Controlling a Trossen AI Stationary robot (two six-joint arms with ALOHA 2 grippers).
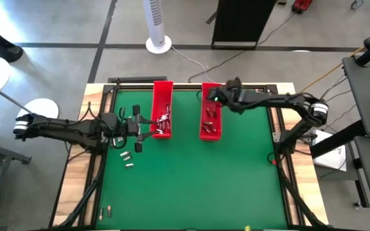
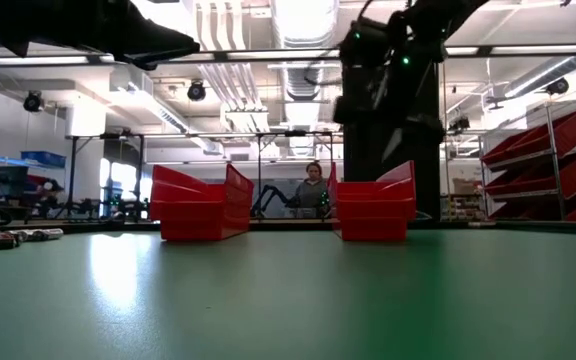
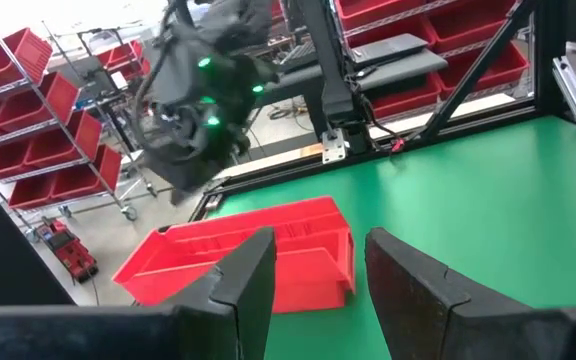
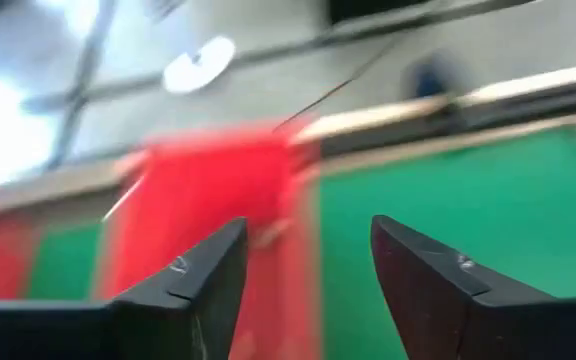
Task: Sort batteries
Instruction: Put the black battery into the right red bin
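Two long red trays lie on the green mat, the left tray (image 1: pixel 162 108) and the right tray (image 1: pixel 211 115), each with small batteries (image 1: pixel 164 123) (image 1: pixel 211 115) inside. Loose batteries (image 1: pixel 127 156) lie on the mat left of the left tray, and more (image 1: pixel 105 210) near the front edge. My left gripper (image 1: pixel 153 126) hovers at the left tray's near end, open (image 3: pixel 318 280), with nothing between its fingers. My right gripper (image 1: pixel 214 96) hangs over the right tray's far end, open (image 4: pixel 308 270) and empty.
Wooden table borders and a black frame rail (image 1: pixel 191 85) surround the mat. The mat's near half (image 1: pixel 198 186) lies open. A white fan stand (image 1: pixel 158 43) stands on the floor beyond the far edge. In the low view, a person (image 2: pixel 313 190) sits behind the table.
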